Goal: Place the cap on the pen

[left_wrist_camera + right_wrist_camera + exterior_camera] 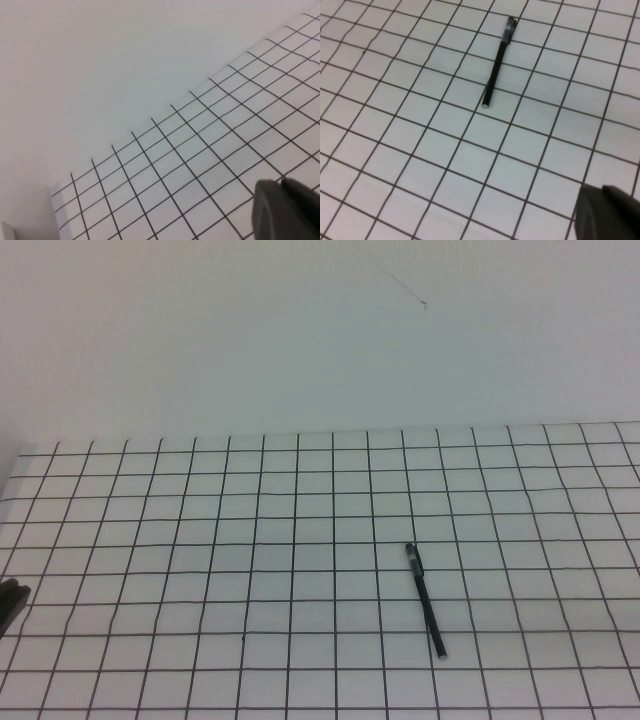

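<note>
— Lying where, the thin black pen (pixel 425 601) with its clipped cap on one end?
— Resting flat on the white gridded table (pixel 200 570), right of centre, touching nothing.
— Left gripper (pixel 10 605)?
— Sitting closed at the table's left edge, holding nothing.
— Right gripper (pixel 607 215)?
— Hovering closed, well apart from the pen.

White table surface (pixel 150 540) ruled with a thin black square grid, lines slightly wavy in places. Grid ends in a straight far edge. Behind it, plain pale wall (pixel 300 340), unmarked except a thin dark diagonal line (pixel 400 288) high up, right of centre. Light soft and even, faint shadows only, slightly bluish cast.
</note>
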Available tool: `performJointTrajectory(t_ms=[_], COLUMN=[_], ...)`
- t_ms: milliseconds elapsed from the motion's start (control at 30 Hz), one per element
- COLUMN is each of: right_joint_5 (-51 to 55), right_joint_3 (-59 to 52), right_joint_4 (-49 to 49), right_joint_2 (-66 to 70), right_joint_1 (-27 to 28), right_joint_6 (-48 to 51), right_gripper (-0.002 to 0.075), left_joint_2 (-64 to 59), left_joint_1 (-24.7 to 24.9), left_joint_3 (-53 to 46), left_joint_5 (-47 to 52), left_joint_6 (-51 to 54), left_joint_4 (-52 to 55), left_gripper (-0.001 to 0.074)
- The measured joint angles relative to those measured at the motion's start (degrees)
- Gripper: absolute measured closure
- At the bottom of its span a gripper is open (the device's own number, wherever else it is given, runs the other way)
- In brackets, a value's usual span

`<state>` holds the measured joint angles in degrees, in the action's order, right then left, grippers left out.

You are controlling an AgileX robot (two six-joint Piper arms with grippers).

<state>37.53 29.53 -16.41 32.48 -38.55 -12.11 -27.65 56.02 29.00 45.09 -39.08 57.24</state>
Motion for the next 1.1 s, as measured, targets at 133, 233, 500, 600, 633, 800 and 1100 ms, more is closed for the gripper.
performJointTrajectory(t_ms=[133, 233, 500, 600, 633, 800, 1100], right_joint_5=[-0.4, -0.4, 0.5, 0.7, 0.9, 1.3, 2.6], right_joint_3=[0.0, 0.0, 0.0, 0.0, 0.0, 0.0, 0.0], right_joint_4=[0.0, -0.4, -0.5, -0.5, -0.5, -0.5, -0.5], right_joint_2=[0.0, 0.0, 0.0, 0.0, 0.0, 0.0, 0.0], right_joint_1=[0.0, 0.0, 0.0, 0.0, 0.0, 0.0, 0.0], right_joint_6=[0.0, 0.0, 0.0, 0.0, 0.0, 0.0, 0.0], right_gripper=[0.0727, 0.0727, 0.0727, 0.0727, 0.0727, 0.0727, 0.0727], left_joint_2=[0.0, 0.0, 0.0, 0.0, 0.0, 0.0, 0.0], left_joint_1=[0.0, 0.0, 0.0, 0.0, 0.0, 0.0, 0.0], left_joint_3=[0.0, 0.0, 0.0, 0.0, 0.0, 0.0, 0.0], left_joint_5=[0.6, 0.6, 0.6, 0.6, 0.6, 0.6, 0.6], left_joint_6=[0.0, 0.0, 0.0, 0.0, 0.0, 0.0, 0.0], left_joint_4=[0.0, 0.0, 0.0, 0.0, 0.0, 0.0, 0.0], left_gripper=[0.0735, 0.0735, 0.0735, 0.0735, 0.0735, 0.0735, 0.0735])
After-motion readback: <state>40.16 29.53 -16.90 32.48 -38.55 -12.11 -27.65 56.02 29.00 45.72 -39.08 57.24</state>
